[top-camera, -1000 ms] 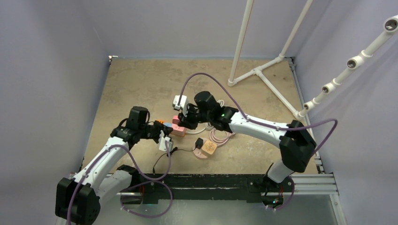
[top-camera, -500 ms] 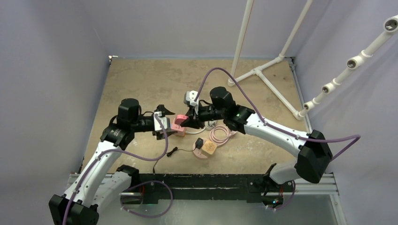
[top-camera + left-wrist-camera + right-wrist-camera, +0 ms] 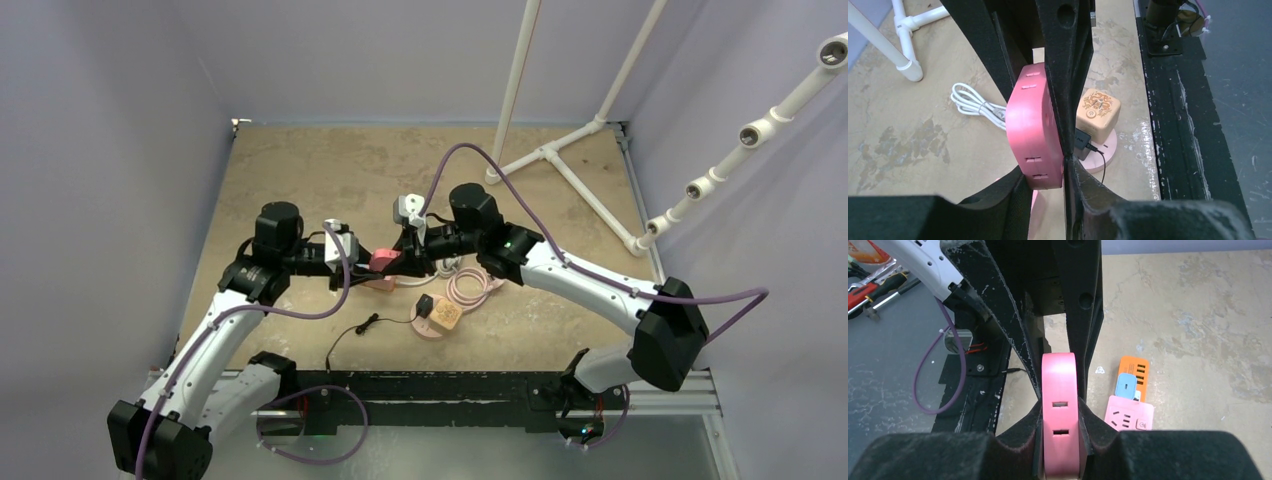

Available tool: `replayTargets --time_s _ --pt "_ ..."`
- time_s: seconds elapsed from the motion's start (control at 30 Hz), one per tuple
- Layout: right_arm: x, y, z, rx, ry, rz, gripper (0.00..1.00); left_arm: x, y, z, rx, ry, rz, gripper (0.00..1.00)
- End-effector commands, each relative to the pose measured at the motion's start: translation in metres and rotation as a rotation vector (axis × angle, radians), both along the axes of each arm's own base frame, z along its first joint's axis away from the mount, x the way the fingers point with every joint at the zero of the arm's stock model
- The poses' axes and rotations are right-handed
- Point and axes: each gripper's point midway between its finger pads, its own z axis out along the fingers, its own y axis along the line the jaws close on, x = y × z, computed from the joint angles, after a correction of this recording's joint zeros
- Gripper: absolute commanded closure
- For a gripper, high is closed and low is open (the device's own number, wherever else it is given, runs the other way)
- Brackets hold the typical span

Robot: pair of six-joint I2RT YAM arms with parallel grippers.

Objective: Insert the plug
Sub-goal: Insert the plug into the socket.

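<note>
1. My left gripper (image 3: 1044, 176) is narrow, clamped on the pink adapter (image 3: 1030, 117), with both pads pressed on its flat faces.
2. My right gripper (image 3: 1060, 416) is narrow too and grips the same adapter from the opposite end. The two grippers' fingertips nearly meet.
3. The adapter is held on edge, up off the table (image 3: 1198, 315), between the two grippers. I can see slots on its rim.
4. Below the right gripper, on the table, a pink power strip (image 3: 1129, 416) touches an orange power strip (image 3: 1134, 371). A blue plug (image 3: 1125, 386) sits on the orange one.
5. Past the left gripper's fingertips, down on the table, a wooden cube charger (image 3: 1098, 111) sits on a round pink base (image 3: 1108, 147). A black plug (image 3: 1082, 146) is at its side and a white cable coil (image 3: 973, 102) lies further left.
</note>
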Motion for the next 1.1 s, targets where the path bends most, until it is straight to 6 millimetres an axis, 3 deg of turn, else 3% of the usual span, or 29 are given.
replayTargets --time_s 0.0,0.1,0.33,0.37,0.4,0.53,0.63,0.7,0.83,1.07 --pt "-0.001 0.004 0.029 0.071 -0.039 0.024 1.00 -0.008 -0.004 0.019 -0.030 -0.057 -0.079 0.81" --pt "-0.001 0.004 0.028 0.068 -0.037 0.022 1.00 -0.009 -0.002 0.014 -0.007 -0.088 -0.093 0.91" --pt "0.013 0.004 0.027 0.046 -0.049 -0.044 1.00 -0.011 0.000 0.008 0.014 -0.091 -0.091 0.87" --pt "0.017 0.004 0.026 0.040 -0.053 -0.068 1.00 -0.010 0.000 0.007 0.018 -0.088 -0.086 0.82" --pt "0.022 0.004 0.024 0.032 -0.053 -0.092 1.00 -0.009 0.001 0.004 0.026 -0.082 -0.076 0.69" --pt "0.038 0.006 0.007 -0.024 -0.042 -0.147 1.00 0.003 0.011 -0.012 0.097 -0.094 0.009 0.42" --pt "0.045 0.004 -0.010 -0.072 -0.036 -0.171 1.00 0.020 0.024 -0.030 0.176 -0.163 0.116 0.37" --pt "0.052 -0.001 -0.015 -0.083 -0.031 -0.191 1.00 0.030 0.034 -0.042 0.225 -0.218 0.170 0.38" --pt "0.063 -0.007 -0.024 -0.089 -0.012 -0.208 1.00 0.040 0.046 -0.070 0.316 -0.315 0.189 0.53" --pt "0.076 0.005 -0.052 -0.131 0.030 -0.175 1.00 0.039 0.043 -0.101 0.351 -0.495 0.074 0.69"
